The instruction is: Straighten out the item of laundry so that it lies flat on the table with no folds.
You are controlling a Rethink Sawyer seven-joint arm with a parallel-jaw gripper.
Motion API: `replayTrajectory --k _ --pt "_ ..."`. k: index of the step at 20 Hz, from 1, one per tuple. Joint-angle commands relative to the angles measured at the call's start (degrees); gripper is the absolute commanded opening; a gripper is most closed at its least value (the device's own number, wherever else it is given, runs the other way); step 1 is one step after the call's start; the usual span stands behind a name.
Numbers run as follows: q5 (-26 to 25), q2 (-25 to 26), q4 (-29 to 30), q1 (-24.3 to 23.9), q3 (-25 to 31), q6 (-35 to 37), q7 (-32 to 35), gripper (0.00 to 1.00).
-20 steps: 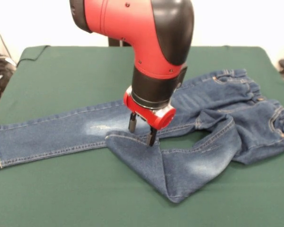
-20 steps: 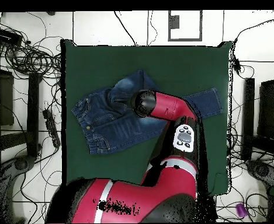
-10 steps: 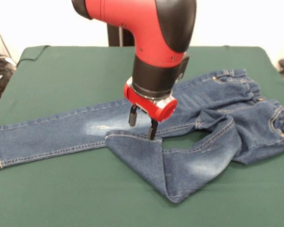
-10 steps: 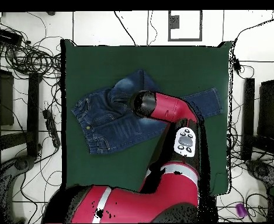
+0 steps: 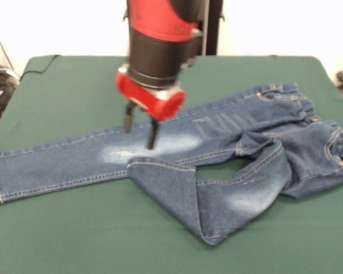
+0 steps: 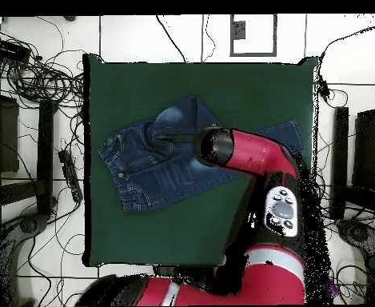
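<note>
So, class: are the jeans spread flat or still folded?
Still folded. One leg of the jeans doubles back on itself near the front, while the other lies straight across the table.

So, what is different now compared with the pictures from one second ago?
The gripper has lifted off the cuff of the folded leg and moved sideways, toward the left in the front view; it now hangs open above the straight leg, holding nothing. The jeans lie as before on the table, one leg stretched out, the other doubled back over itself.

Blue jeans [image 5: 228, 142] on green table [image 5: 74, 228], one leg folded
</note>
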Motion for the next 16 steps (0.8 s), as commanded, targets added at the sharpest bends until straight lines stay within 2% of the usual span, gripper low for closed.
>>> replayTrajectory --k 1,3,6,8,13,16 --pt "-8.49 1.05 12.66 -10.62 16.20 -14.05 -8.57 1.00" --pt "-10.04 1.25 13.13 -11.66 18.65 -16.45 -6.26 1.00" --pt "-12.16 1.21 12.82 -11.12 19.10 -18.37 -2.82 1.00" --pt "-14.29 1.05 12.29 -11.57 20.18 -17.67 -4.30 1.00" --pt "-24.17 0.98 10.66 -16.96 28.78 -9.34 -18.90 1.00" --pt "-27.84 1.12 9.60 -18.91 32.05 -3.67 -23.70 1.00"
